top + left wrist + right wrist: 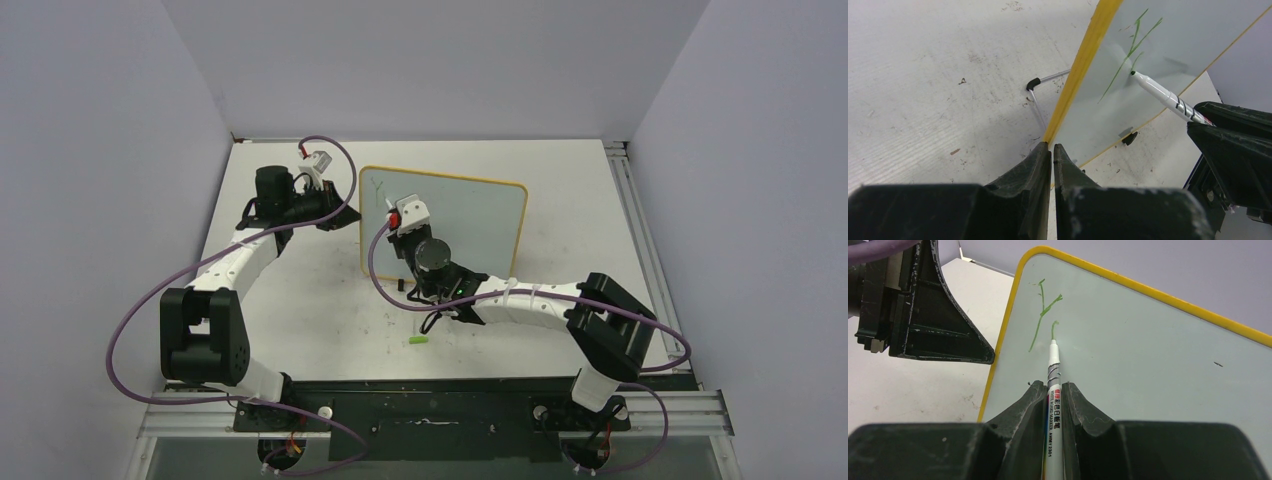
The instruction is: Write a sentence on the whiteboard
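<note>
The whiteboard (470,225), pale with a yellow frame, stands tilted on its clip feet at mid-table. My left gripper (1052,146) is shut on the yellow left edge (1083,65) of the whiteboard. My right gripper (1054,385) is shut on a white marker (1053,365), and the marker tip touches the board (1148,355) near its top left corner. Of the sentence, a green "Y" (1042,315) and a short curved stroke (1054,326) just above the tip show. The left wrist view shows the same marker (1160,92) and strokes (1130,55).
A small green cap (418,340) lies on the table in front of the board. A black clip foot (1131,138) and a wire stand leg (1033,84) prop the board. Grey walls close the table on three sides, with a rail (640,220) along the right.
</note>
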